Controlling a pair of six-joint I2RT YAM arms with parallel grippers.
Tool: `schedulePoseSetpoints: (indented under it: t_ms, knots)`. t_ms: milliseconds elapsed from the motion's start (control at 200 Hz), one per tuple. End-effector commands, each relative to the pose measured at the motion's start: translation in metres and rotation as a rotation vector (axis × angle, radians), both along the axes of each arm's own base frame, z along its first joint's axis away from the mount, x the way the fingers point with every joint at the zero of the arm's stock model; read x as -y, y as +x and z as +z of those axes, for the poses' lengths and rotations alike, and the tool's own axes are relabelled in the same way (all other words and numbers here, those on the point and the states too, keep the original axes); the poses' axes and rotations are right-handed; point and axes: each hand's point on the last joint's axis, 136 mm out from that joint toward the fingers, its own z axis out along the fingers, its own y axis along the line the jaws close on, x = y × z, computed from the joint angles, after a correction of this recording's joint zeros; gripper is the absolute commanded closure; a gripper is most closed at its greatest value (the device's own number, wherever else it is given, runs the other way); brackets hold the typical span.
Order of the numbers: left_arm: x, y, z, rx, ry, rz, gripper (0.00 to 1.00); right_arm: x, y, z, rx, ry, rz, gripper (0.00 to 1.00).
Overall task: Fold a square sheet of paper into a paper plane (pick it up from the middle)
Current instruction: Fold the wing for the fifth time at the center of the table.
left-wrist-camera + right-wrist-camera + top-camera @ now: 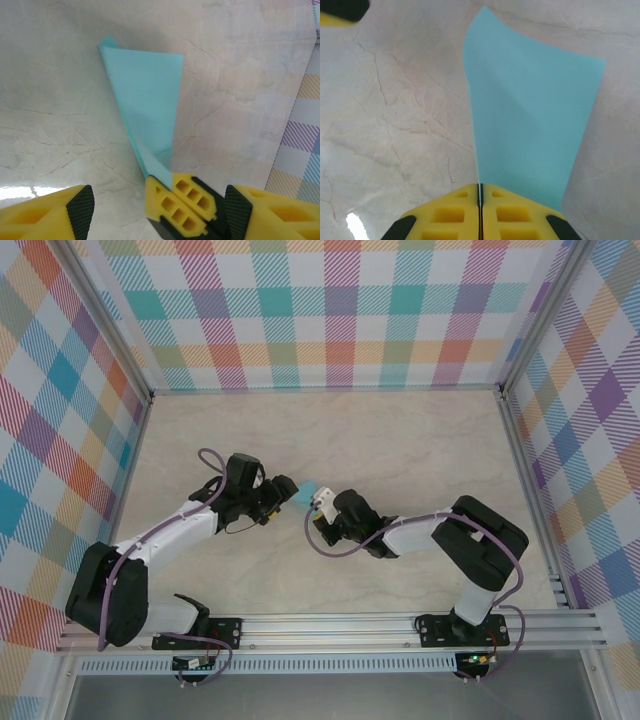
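Observation:
The turquoise paper is folded into a slim dart, the paper plane [147, 95], with a pointed tip and layered folds. My right gripper [480, 192] is shut on its narrow end, and the wide wing [530, 120] spreads out above the marble table. In the top view the plane [311, 489] pokes out between the two grippers at the table's middle. My left gripper [159, 202] is open wide, and its fingers [81, 204] stand on either side of the right gripper [176, 199] without touching the paper. One left finger [340, 11] shows at the right wrist view's top left corner.
The pale marble table [400, 440] stretches on all sides, walled by checked panels [320, 310]. Both arms meet near the centre, the left gripper [287, 490] and the right gripper [320, 506] almost nose to nose. An aluminium rail [330, 625] runs along the near edge.

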Motion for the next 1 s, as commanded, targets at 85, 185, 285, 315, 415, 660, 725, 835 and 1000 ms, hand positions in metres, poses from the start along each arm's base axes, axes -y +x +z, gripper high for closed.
schedulePoseSetpoints:
  t_ms: [85, 185, 285, 315, 415, 660, 725, 835, 1000]
  knots:
    - [-0.014, -0.004, -0.001, 0.034, 0.047, -0.002, 0.26, -0.003, 0.004, 0.017, -0.203, 0.143, -0.035, 0.94]
    - [-0.017, -0.004, -0.001, 0.056, 0.054, 0.010, 0.26, 0.000, 0.006, 0.014, -0.307, 0.194, -0.055, 0.95]
    - [-0.020, -0.004, -0.002, 0.067, 0.064, 0.016, 0.25, 0.000, 0.006, 0.012, -0.394, 0.227, -0.087, 0.98]
    - [-0.020, -0.005, -0.003, 0.070, 0.059, 0.013, 0.25, 0.002, 0.007, 0.011, -0.418, 0.230, -0.104, 0.99]
    - [-0.016, -0.006, -0.006, 0.068, 0.043, -0.003, 0.25, 0.001, 0.004, 0.015, -0.464, 0.251, -0.114, 1.00]
    - [-0.004, -0.008, -0.010, 0.090, -0.011, -0.052, 0.25, -0.002, -0.004, 0.015, -0.554, 0.305, -0.128, 1.00]
    - [-0.002, -0.008, -0.010, 0.098, -0.018, -0.060, 0.25, -0.002, -0.006, 0.015, -0.570, 0.317, -0.135, 1.00]
    - [0.005, -0.009, -0.012, 0.108, -0.037, -0.086, 0.25, 0.000, -0.008, 0.016, -0.587, 0.336, -0.149, 1.00]
    - [0.020, -0.010, -0.018, 0.110, -0.056, -0.128, 0.26, 0.003, -0.010, 0.010, -0.633, 0.349, -0.181, 1.00]
